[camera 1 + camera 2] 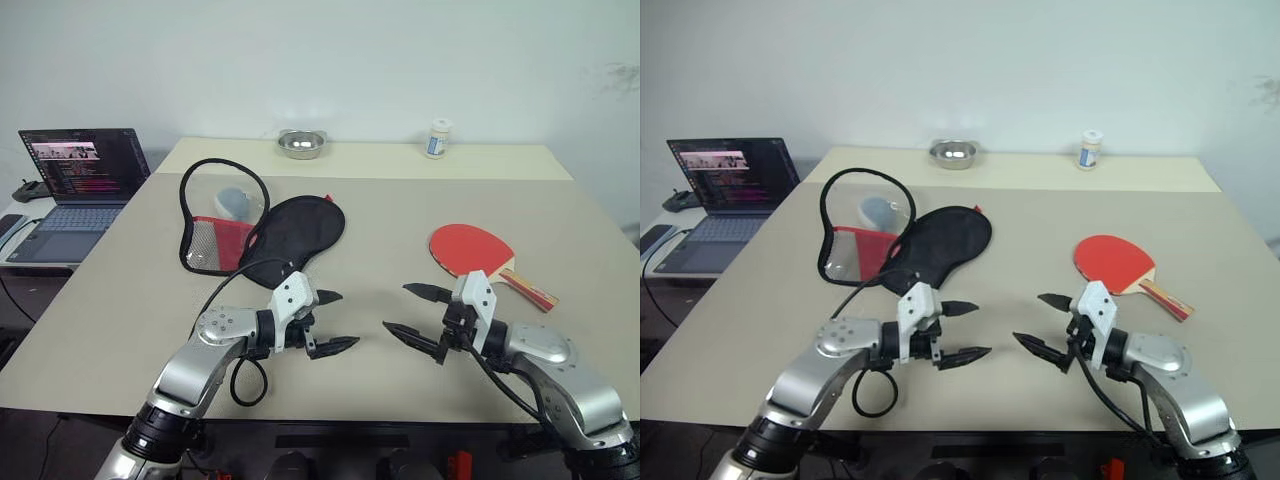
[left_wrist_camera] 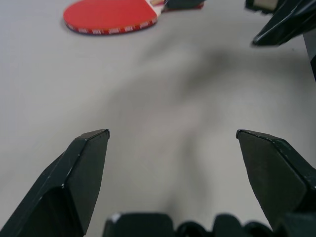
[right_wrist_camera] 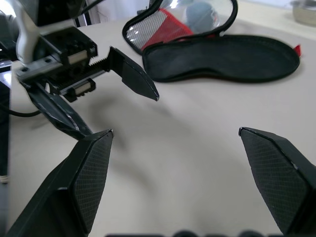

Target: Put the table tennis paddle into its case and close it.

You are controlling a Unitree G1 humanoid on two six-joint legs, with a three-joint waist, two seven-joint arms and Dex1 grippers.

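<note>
Left claw (image 1: 334, 322) hovering low over the near part of the beige desk (image 1: 400, 200), fingers spread wide apart, holding nothing, tips aimed toward the right claw (image 1: 415, 315). Right claw likewise spread wide and empty, facing the left one across a bare patch of desk. Table tennis paddle (image 1: 472, 249) lying flat on the desk's right side, red face up, striped handle pointing toward the near right edge, just beyond the right claw and apart from it. Case (image 1: 260, 228) lying unzipped on the left side beyond the left claw, black half spread flat, the other half raised with red fabric and mesh showing. Metal bowl (image 1: 301, 144) and small white bottle (image 1: 438, 138) at the far edge. Open laptop (image 1: 78, 180) on a lower surface beside the desk, far left
</note>
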